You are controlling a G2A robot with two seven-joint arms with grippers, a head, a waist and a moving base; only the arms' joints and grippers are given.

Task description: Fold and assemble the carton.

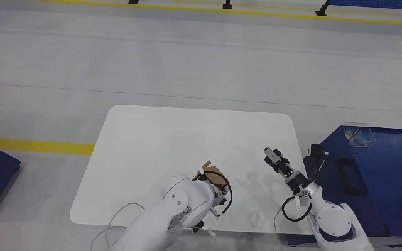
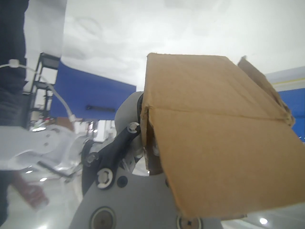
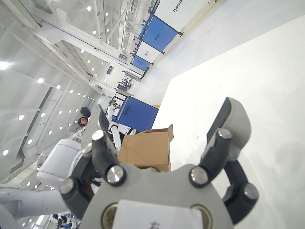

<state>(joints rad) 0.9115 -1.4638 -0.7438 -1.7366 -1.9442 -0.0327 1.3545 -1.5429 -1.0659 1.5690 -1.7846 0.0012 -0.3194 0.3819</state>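
A small brown carton is held up just above the front part of the white table. My left gripper is shut on one of its walls. In the left wrist view the carton looms close, a loose flap sticks out at its far end, and one dark finger presses on its side. The other finger is hidden inside. My right gripper hangs open over the table's front right, apart from the carton. Between its spread fingers the carton lies farther off.
A blue cabinet stands by the table's right edge, with a clear plastic holder on it. The far half of the table is bare. A yellow line runs along the floor to the left.
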